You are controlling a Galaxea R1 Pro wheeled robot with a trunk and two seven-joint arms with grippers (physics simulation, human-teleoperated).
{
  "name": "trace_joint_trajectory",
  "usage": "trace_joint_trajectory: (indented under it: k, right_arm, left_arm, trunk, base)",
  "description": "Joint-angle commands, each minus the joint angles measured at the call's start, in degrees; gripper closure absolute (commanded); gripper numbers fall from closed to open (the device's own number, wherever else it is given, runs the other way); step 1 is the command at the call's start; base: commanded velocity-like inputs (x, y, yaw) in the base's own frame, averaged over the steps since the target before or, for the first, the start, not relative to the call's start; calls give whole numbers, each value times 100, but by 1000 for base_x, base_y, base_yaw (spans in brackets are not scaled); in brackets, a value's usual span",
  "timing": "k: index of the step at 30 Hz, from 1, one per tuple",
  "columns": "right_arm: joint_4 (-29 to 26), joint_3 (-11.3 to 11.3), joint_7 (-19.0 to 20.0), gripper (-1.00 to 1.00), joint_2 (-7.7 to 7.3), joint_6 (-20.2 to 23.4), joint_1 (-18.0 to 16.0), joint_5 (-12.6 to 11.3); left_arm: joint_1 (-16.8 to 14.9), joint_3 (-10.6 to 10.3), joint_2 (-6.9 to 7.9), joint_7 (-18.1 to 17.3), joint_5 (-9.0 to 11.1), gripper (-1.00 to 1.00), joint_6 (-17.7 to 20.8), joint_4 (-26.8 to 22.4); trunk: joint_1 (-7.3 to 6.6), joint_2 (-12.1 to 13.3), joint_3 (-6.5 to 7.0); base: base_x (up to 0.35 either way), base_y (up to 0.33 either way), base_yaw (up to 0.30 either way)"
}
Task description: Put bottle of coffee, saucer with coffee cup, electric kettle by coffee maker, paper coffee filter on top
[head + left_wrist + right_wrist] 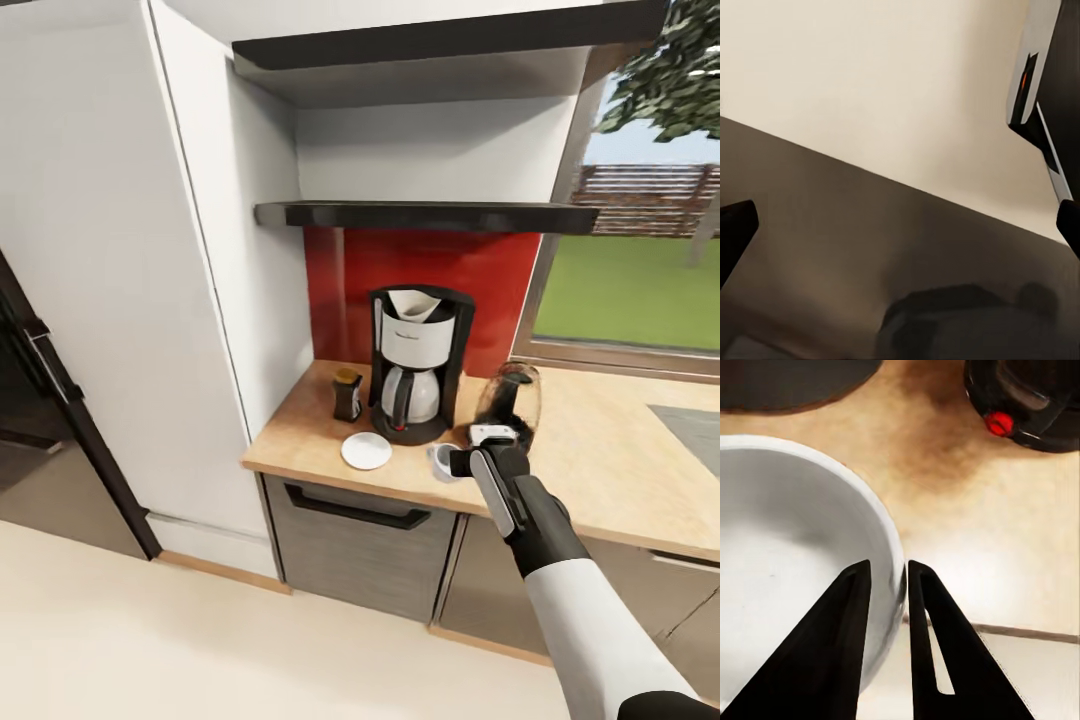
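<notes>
The black-and-silver coffee maker [415,365] stands on the wooden countertop [600,470] with a white paper filter [413,303] in its top. A dark coffee bottle [347,394] is just left of it, and a dark glass kettle [508,400] just right. A white saucer [366,450] lies empty in front. To the saucer's right, near the counter's front edge, is the white coffee cup [441,461]. My right gripper [462,462] straddles its rim. In the right wrist view the gripper [886,570] is shut on the cup [787,547] wall. My left gripper [900,232] is open over the floor.
A tall white cabinet [110,260] borders the counter's left end. Dark shelves [420,215] hang above the coffee maker. A grey drawer front [360,530] sits under the counter. A window [640,280] is at the right, with a grey inset [690,425] in the counter below it.
</notes>
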Motion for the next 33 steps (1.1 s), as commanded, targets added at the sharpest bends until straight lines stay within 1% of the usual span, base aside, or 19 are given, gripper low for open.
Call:
trace_joint_trajectory:
  k: [1, 6, 12, 33]
  right_arm:
    - [-3, 6, -41, 100, 1, 12, -6, -69]
    - [15, 6, -41, 100, 0, 12, -6, -69]
    - [213, 6, -41, 100, 2, 5, -6, -69]
    - [252, 5, -41, 100, -6, 4, -6, -60]
  left_arm:
    - [3, 36, -3, -9, -59, -100, 38, -22]
    - [3, 37, 5, -5, -59, -100, 38, -22]
    - [-30, 32, 18, -6, -59, -100, 38, -22]
    - [-76, 28, -8, -5, -68, -100, 27, -15]
  trunk:
    - [4, -12, -11]
    - [4, -12, -11]
    - [4, -12, -11]
    - [4, -12, -11]
  base:
    - [0, 306, 51]
    - [0, 307, 16]
    - [72, 305, 2]
    - [204, 291, -1]
